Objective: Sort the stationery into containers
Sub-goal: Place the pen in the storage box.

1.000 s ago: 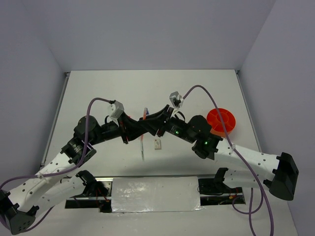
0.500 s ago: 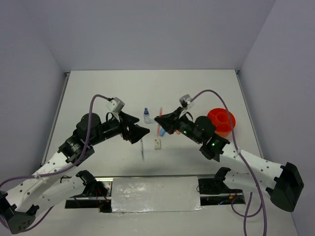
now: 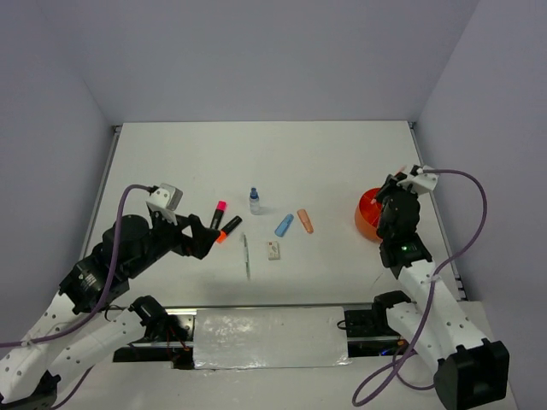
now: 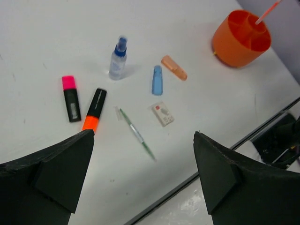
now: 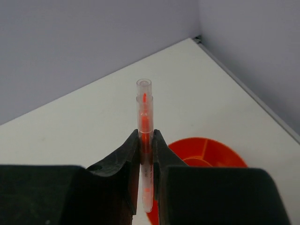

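My right gripper is shut on a thin orange pen, held upright just over the orange bowl; the top view shows this gripper at the bowl. My left gripper hangs open and empty above the table's near left. On the table lie a pink-capped highlighter, an orange-capped highlighter, a blue-capped bottle, a blue marker, a peach marker, a thin silver pen and a white eraser-like block.
The bowl has inner dividers and stands near the table's right edge. Grey walls close in the table on three sides. A foil-covered plate lies between the arm bases at the near edge.
The left gripper let go, opened wide and drew back to the near left. The right arm took the orange pen from the middle and carried it right to the bowl.
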Controlling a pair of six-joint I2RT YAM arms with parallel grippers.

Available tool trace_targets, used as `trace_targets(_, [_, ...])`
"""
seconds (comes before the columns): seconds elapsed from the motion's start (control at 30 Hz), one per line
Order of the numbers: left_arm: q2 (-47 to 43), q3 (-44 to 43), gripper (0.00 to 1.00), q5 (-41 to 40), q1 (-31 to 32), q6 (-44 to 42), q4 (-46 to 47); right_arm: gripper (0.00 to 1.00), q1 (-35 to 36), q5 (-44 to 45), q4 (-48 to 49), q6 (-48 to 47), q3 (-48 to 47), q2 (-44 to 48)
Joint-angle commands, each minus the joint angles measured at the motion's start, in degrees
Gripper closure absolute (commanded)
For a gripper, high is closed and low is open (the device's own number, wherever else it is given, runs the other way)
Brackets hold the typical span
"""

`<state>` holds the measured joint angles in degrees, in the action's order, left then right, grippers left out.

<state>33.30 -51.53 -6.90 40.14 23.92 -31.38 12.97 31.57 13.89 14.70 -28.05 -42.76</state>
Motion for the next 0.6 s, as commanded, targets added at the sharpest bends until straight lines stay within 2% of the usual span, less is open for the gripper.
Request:
trace_targets(0.0, [-2.71, 1.08, 0.01, -0.77, -0.06, -2.03, -1.49, 1.00, -2.51, 9.46, -2.20, 1.21, -5.77, -2.67])
trace_targets(0.07, [-3.41, 1.60, 0.01, -0.92, -0.15, -2.30, -1.06, 1.00, -3.39, 12.97, -3.52, 1.91, -6.49, -4.61])
trace_targets(0.3, [-1.84, 1.78, 0.01, 0.30, -0.06, -3.09, -0.97, 1.00, -7.43, 15.01, -3.08, 3.67, -4.47, -5.48])
trace_targets(0.57, [-2.36, 1.96, 0.01, 1.53, -0.06, -3.53, -0.70, 1.00, -8.23, 12.11, 0.00, 3.41, -3.59, -10.31])
